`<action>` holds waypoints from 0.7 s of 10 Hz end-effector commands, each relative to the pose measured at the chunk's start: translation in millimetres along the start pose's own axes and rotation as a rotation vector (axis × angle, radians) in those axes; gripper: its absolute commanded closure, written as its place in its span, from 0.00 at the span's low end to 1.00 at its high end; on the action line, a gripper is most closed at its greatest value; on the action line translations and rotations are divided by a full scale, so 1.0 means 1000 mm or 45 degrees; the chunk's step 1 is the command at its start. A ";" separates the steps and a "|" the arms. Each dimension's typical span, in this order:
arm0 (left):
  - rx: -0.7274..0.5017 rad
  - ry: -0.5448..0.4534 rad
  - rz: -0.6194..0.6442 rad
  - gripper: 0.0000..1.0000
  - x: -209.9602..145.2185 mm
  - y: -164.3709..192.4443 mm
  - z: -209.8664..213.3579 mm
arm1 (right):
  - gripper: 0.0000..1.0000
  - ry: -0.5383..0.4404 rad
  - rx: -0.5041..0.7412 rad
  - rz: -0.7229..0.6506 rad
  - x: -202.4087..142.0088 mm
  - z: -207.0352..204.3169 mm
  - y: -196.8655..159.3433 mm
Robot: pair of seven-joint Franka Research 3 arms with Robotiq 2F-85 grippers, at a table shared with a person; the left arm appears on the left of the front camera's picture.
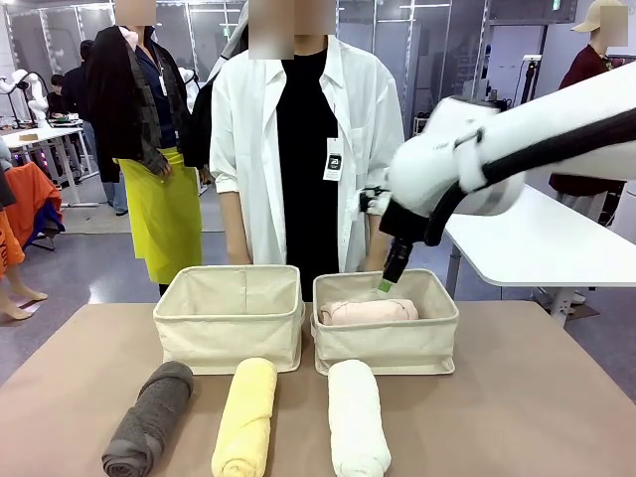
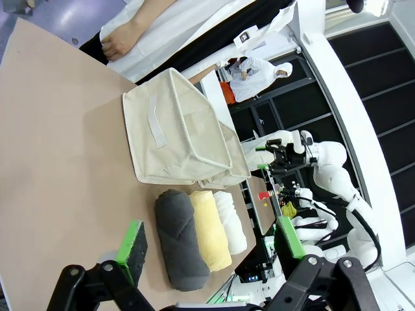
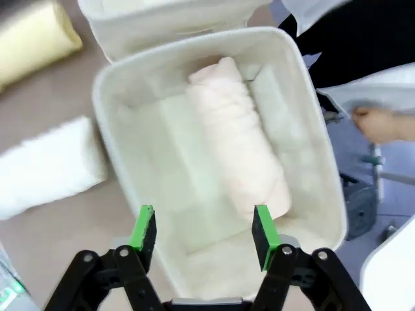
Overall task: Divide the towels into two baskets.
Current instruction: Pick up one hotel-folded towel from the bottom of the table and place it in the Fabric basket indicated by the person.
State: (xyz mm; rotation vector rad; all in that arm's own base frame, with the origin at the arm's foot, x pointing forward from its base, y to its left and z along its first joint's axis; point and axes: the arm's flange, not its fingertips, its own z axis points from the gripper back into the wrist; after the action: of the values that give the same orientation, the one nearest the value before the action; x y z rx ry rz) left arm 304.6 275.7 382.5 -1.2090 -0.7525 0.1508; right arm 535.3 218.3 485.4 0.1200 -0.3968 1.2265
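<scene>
Three towels lie nearest on the table (image 1: 517, 397): grey (image 1: 149, 417), yellow (image 1: 245, 417), white (image 1: 358, 417). Behind them the left basket (image 1: 229, 343) appears empty. The right basket (image 1: 390, 350) holds the pink towel (image 1: 368, 311). The right gripper (image 1: 387, 282) hovers above it, jaws apart and empty (the left gripper (image 2: 211, 241) is likewise spread). One of four is placed.

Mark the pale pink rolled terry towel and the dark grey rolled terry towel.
pale pink rolled terry towel (image 3: 238, 142): right wrist view, roll's middle.
dark grey rolled terry towel (image 1: 149, 417): front view, roll's middle.
</scene>
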 end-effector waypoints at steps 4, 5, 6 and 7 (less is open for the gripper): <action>-0.007 -0.007 -0.008 0.00 0.000 -0.001 0.003 | 0.25 -0.439 0.475 -0.799 -0.175 0.044 0.042; -0.007 -0.007 -0.008 0.00 0.000 -0.001 0.003 | 0.25 -0.577 0.563 -0.922 -0.213 0.045 0.040; -0.007 -0.007 -0.008 0.00 0.000 -0.001 0.003 | 0.25 -0.654 0.654 -1.012 -0.247 0.050 0.041; -0.007 -0.007 -0.008 0.00 0.000 -0.001 0.003 | 0.25 -0.715 0.718 -1.086 -0.283 0.057 0.042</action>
State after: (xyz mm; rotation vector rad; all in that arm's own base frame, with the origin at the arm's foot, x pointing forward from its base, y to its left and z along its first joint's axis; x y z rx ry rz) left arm 304.9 275.3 382.5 -1.2092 -0.7519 0.1498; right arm 407.9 -18.6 433.8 0.9650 -0.3664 0.4552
